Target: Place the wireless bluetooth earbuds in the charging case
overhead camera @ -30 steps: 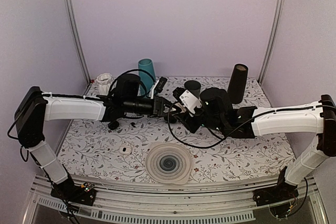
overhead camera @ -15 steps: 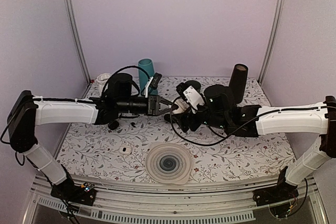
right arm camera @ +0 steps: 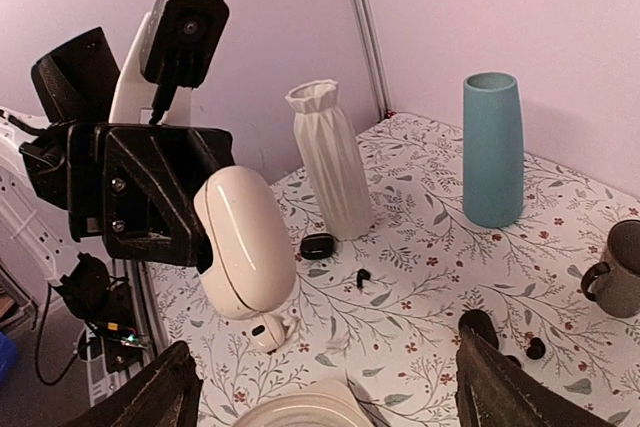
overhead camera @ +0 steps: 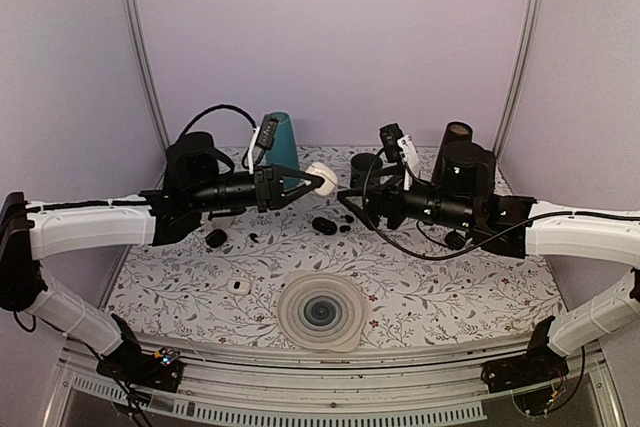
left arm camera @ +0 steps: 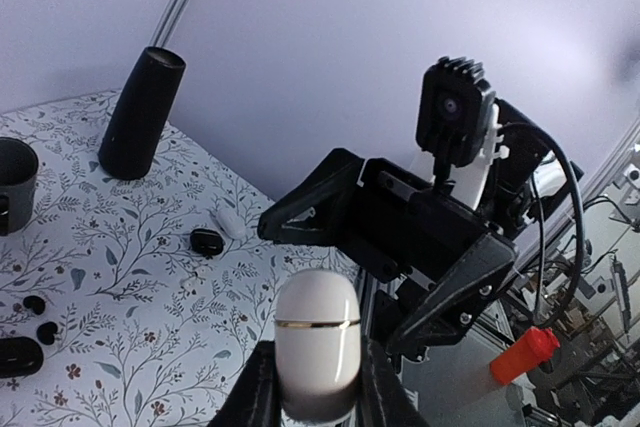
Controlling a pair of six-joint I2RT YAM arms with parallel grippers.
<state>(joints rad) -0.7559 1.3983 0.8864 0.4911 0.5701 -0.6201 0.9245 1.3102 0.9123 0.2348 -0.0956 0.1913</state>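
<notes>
At the left gripper (left arm camera: 315, 392): fingers pressed onto the near end of one white charging case (left arm camera: 317, 332). Holds it with the lid shut, thin gold seam showing, rounded end pointing outward, up in the air clear of the table (overhead camera: 450, 292).

At the right gripper (overhead camera: 348, 205): fingers spread wide, nothing between them. Faces the case from the opposite side, near it, no contact.

Below and between the two grippers, on the flowered tabletop: two tiny black earbuds, one (left arm camera: 33, 304) and the other (left arm camera: 46, 330), side by side, outside any case. Just beside them, one black pebble-shaped case (left arm camera: 15, 355).

Count of black pebble-shaped cases: three. Second (overhead camera: 216, 238) below the left arm. Third (left arm camera: 207, 241) below the right arm, with one small white oblong item (left arm camera: 230, 222) next to it.

Further items, one each:
- small white piece (overhead camera: 237, 285), front left
- round ringed plate (overhead camera: 320, 312), front centre
- tiny dark bit (overhead camera: 253, 238), too small to identify

Along the back, one each and all four upright:
- white ribbed vase (right arm camera: 330, 157)
- teal vase (right arm camera: 492, 147)
- dark mug (overhead camera: 366, 165)
- tall black cylinder (left arm camera: 140, 112)
</notes>
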